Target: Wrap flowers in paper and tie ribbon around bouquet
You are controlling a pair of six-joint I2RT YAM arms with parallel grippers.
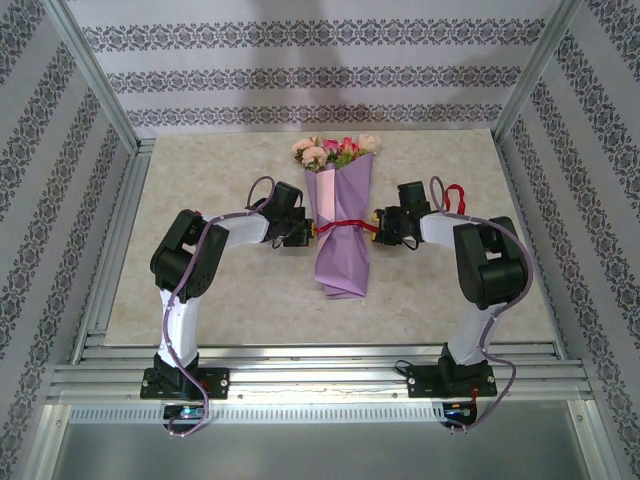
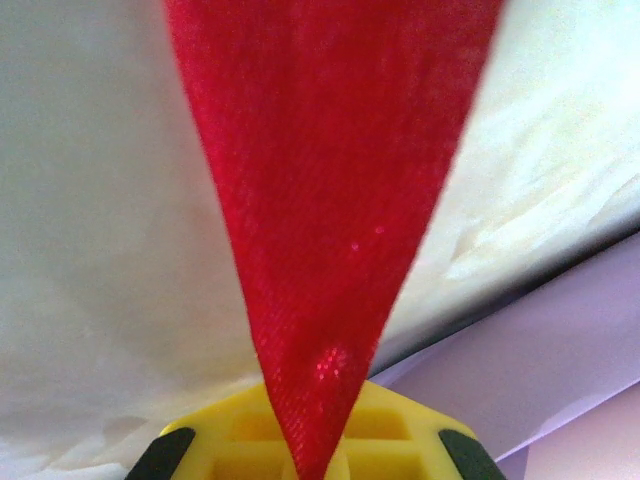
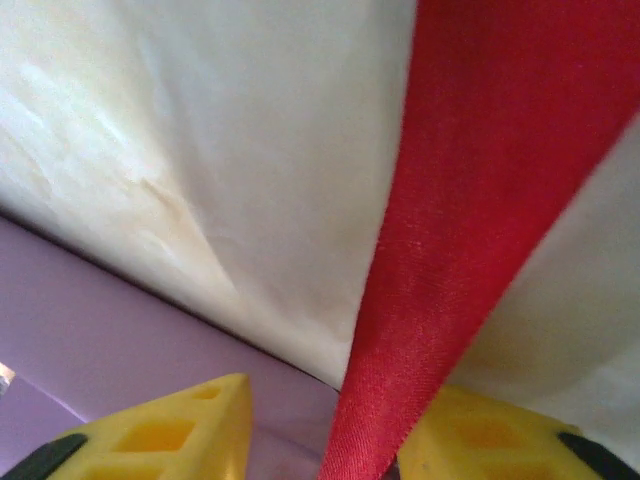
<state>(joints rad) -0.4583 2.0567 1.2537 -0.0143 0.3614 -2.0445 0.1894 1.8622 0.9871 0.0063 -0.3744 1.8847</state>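
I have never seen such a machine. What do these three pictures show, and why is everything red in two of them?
The overhead picture shows two robot arms bolted at the near edge of a table. Between them lies a bouquet: roses wrapped in a cone of purple paper, with a red ribbon around its middle. The other two pictures come from small cameras on the wrists, very close to the ribbon, so it looks large. The left gripper is shut on one ribbon end. At the right gripper the ribbon runs between the yellow fingers, which stand apart; whether they grip it is unclear.
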